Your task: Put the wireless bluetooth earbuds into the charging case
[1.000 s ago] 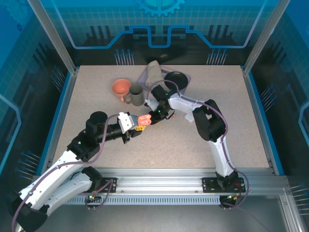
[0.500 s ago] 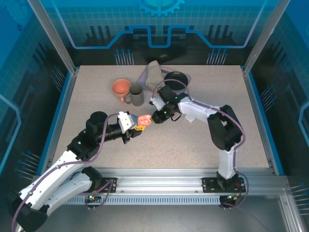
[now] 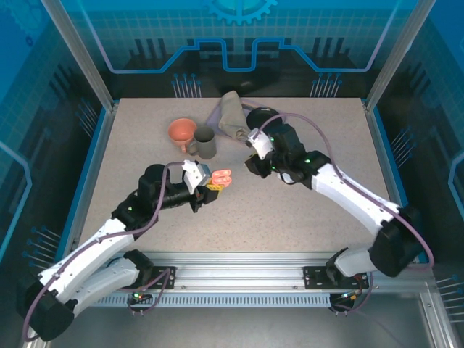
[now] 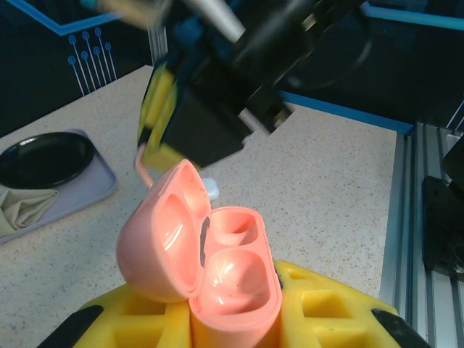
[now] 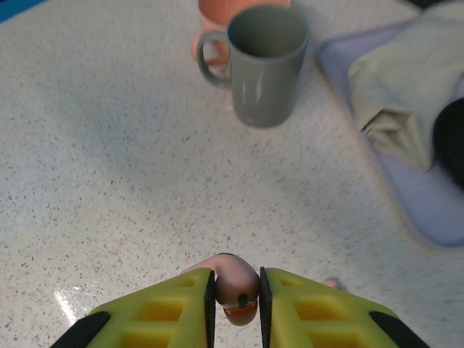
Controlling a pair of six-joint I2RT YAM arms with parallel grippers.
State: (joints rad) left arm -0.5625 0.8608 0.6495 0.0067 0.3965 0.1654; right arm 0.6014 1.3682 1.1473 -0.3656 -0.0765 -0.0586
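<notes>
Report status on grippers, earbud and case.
Left gripper shut on open pink case. Right gripper shut on pink earbud, apart from case. Bare table between them.

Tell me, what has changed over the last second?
The right arm's elbow swung out rightward, and the right tool, shut on a pink earbud, backed slightly away from the open pink case. The left tool kept holding that case, barely shifting. Grey mug, orange mug, tray and cloth stayed put.

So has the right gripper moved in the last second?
Yes. In the top view the right gripper has drawn back rightward, farther from the grey mug.
</notes>
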